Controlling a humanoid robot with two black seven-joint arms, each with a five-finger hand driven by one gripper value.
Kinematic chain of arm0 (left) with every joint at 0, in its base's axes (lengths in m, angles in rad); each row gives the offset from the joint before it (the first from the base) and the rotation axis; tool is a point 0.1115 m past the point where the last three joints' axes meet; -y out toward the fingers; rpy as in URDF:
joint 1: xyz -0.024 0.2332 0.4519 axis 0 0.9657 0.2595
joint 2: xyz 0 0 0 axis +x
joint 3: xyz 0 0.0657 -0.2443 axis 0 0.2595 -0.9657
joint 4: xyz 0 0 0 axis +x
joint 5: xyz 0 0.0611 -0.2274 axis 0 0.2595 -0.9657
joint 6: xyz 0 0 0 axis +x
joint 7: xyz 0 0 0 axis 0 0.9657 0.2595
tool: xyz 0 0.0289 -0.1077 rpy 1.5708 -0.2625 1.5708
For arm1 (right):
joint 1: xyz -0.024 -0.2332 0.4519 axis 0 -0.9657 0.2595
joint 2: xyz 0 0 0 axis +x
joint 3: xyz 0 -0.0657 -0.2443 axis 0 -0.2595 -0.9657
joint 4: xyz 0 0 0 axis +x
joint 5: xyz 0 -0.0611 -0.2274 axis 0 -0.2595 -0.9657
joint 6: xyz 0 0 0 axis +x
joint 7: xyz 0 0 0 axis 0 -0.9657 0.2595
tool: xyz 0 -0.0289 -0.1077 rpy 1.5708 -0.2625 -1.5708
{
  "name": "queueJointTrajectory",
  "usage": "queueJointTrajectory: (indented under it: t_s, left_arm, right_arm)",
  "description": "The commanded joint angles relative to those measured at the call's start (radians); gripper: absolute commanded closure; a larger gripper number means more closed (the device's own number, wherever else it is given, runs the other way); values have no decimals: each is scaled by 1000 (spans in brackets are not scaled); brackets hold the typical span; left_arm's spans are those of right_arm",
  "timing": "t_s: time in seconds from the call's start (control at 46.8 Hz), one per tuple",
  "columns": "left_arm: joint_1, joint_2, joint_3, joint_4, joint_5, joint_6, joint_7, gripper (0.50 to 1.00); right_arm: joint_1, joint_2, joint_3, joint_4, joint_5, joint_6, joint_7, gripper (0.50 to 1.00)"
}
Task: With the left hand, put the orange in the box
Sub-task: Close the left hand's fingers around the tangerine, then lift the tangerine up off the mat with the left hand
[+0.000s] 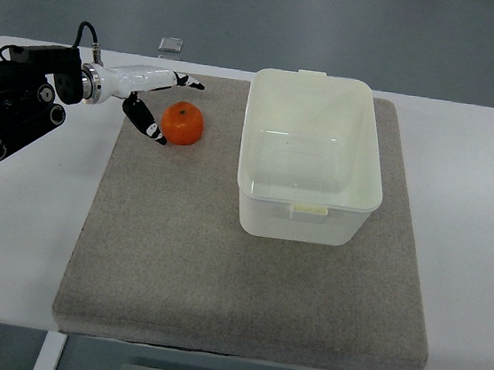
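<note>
One orange [183, 123] sits on the mat, and it is the only fruit out there. One white plastic box [311, 157], one grey mat [246, 274] and one white table [9, 238] make up the rest of the setup, plus one small object [171, 45] at the table's far edge, too small to tell. One robot hand [154, 103] in view, the left.

orange [183, 123] on mat [176, 257] | box [307, 201] right of it | left hand [154, 103] just left
</note>
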Motion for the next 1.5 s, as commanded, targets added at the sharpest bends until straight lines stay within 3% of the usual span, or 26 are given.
queueJointTrajectory:
  t_s: [0.0, 0.641, 0.876, 1.026, 1.219, 1.325, 1.432, 1.475]
  left_arm:
    - [3, -4, 0, 6, 6, 1, 0, 508]
    - [-1, -21, 2, 12, 72, 5, 2, 527]
    - [-1, -27, 22, 14, 72, 7, 2, 561]
    - [-1, -33, 23, 14, 78, 7, 3, 677]
    - [-1, -34, 23, 14, 92, 5, 3, 724]
    - [-1, -33, 23, 14, 93, 5, 3, 793]
    - [-2, -34, 23, 12, 93, 5, 3, 802]
    - [-2, -34, 23, 12, 95, 5, 3, 840]
  right_arm:
    - [0, 0, 0, 0, 0, 1, 0, 574]
    - [-2, 0, 0, 0, 0, -1, 0, 574]
    - [0, 0, 0, 0, 0, -1, 0, 574]
    - [0, 0, 0, 0, 0, 1, 0, 574]
    - [0, 0, 0, 0, -1, 1, 0, 574]
    - [0, 0, 0, 0, 0, 1, 0, 574]
    - [0, 0, 0, 0, 0, -1, 0, 574]
    - [0, 0, 0, 0, 0, -1, 0, 574]
